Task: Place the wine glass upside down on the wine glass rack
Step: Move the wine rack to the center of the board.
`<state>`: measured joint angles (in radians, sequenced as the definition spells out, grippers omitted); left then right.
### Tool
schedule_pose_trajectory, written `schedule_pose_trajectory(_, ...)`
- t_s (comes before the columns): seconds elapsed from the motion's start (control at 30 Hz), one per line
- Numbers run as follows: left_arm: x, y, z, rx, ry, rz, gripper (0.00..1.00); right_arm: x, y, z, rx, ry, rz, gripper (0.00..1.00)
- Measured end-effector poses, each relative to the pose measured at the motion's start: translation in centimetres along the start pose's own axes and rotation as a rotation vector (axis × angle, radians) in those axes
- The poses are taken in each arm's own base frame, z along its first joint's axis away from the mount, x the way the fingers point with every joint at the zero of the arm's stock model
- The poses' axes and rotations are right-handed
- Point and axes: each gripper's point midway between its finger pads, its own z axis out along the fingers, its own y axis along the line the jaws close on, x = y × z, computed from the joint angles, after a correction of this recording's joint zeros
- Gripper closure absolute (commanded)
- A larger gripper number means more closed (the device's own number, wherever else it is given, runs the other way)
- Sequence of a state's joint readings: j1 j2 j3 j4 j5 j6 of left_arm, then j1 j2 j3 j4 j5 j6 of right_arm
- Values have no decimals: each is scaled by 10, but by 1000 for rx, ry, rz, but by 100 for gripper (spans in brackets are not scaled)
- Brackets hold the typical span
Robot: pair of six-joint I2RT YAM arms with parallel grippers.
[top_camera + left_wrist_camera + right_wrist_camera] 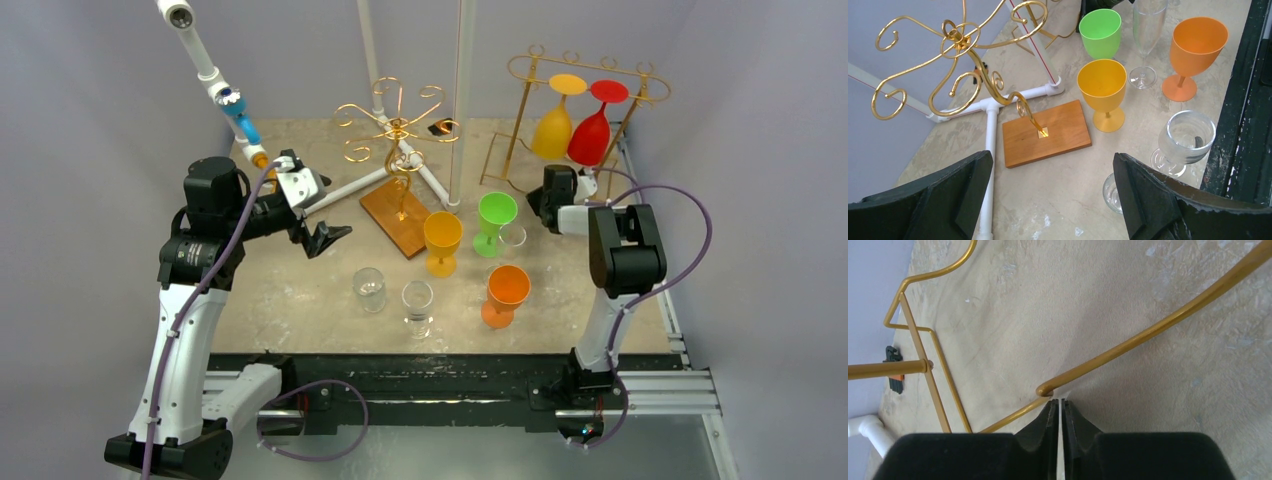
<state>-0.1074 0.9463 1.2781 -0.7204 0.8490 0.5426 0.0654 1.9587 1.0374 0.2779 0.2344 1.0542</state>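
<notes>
The gold bar rack [590, 70] stands at the back right with a yellow wine glass [553, 130] and a red wine glass [590, 135] hanging upside down from it. Upright on the table are a green glass [495, 215], a yellow goblet [442, 240] and an orange goblet [505, 295]. My right gripper [1061, 401] is shut and empty, its tips just by the curled end of the rack's foot wire [1148, 330], low over the table. My left gripper [1053, 200] hangs wide open and empty above the table, near a wooden base [1045, 132].
A gold tree-shaped rack [397, 125] rises from the wooden base [395, 215] at centre back. Two clear glasses [369, 290] [417, 305] stand near the front, and a clear flute [513, 238] stands beside the green glass. White pipes [350, 185] cross the back left.
</notes>
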Motion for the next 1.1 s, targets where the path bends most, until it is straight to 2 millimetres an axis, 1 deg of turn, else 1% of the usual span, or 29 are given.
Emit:
schedule_pose_trajectory(0.1, 0, -1, 0, 1, 2, -7, 0, -3, -2, -6, -6, -16, -6, 61)
schedule_pose_trajectory(0.17, 1, -2, 0, 5, 8, -19, 0, -3, -8, -15, -3, -18, -16, 56)
schedule_pose_trajectory(0.43, -6, -3, -4, 4, 7, -53, 0, -6, -27, -50, 3, -33, -24, 42)
schedule_pose_trajectory(0.5, -8, -4, -5, 2, 4, -69, 0, -5, -34, -64, -1, -34, -24, 40)
schedule_pose_trajectory(0.57, -9, -5, -5, 1, 3, -86, 0, -4, -40, -82, -9, -35, -25, 36)
schedule_pose_trajectory(0.67, -10, -5, -6, -6, 2, -121, 0, -3, -41, -112, -50, -37, -33, 32)
schedule_pose_trajectory(0.73, -10, -5, -6, -11, 4, -146, 0, 0, -34, -135, -95, -35, -48, 26)
schedule_pose_trajectory(0.9, -9, -4, -7, -33, 14, -197, 0, 11, -6, -201, -246, -17, -104, 18)
schedule_pose_trajectory(0.93, -8, -3, -7, -38, 16, -204, 0, 11, -4, -214, -268, -15, -113, 15)
schedule_pose_trajectory(0.97, -8, -2, -7, -47, 20, -211, 0, 7, -3, -226, -287, -23, -120, 14)
schedule_pose_trajectory(1.03, -6, 1, -7, -65, 28, -218, 1, -1, -5, -244, -304, -44, -132, 13)
schedule_pose_trajectory(1.1, -3, 5, -7, -85, 39, -225, 2, -11, -10, -257, -291, -67, -156, 13)
